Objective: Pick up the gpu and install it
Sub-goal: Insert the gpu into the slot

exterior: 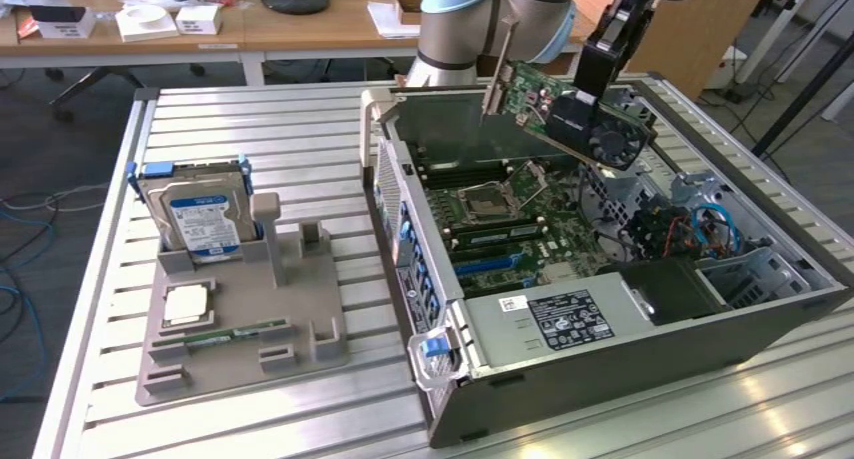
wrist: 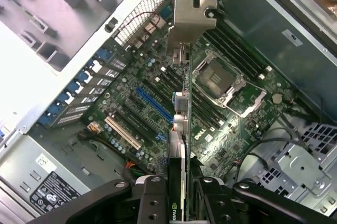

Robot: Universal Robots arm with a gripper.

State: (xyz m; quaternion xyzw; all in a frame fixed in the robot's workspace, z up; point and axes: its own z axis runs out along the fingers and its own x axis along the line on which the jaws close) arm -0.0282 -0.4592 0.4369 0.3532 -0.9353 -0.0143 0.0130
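The gpu (exterior: 577,114) is a green circuit card with a black fan cooler and a pale metal bracket (wrist: 192,18) at one end. It hangs tilted in the air above the open computer case (exterior: 400,194), over the motherboard (exterior: 497,217). My gripper (exterior: 587,87) is shut on the card's upper edge. In the wrist view the card (wrist: 185,124) shows edge-on between my black fingers (wrist: 152,203), with the gripper (wrist: 181,187) clamped on it. Below the card lie the blue expansion slot (wrist: 155,103) and the processor socket (wrist: 218,79).
A grey fixture plate (exterior: 314,329) on the slatted table (exterior: 267,119) at the exterior view's left carries a hard drive (exterior: 200,214), a processor chip (exterior: 187,304) and a memory stick (exterior: 243,331). A power supply (exterior: 561,319), cables (exterior: 694,229) and drive cages fill the case's near end.
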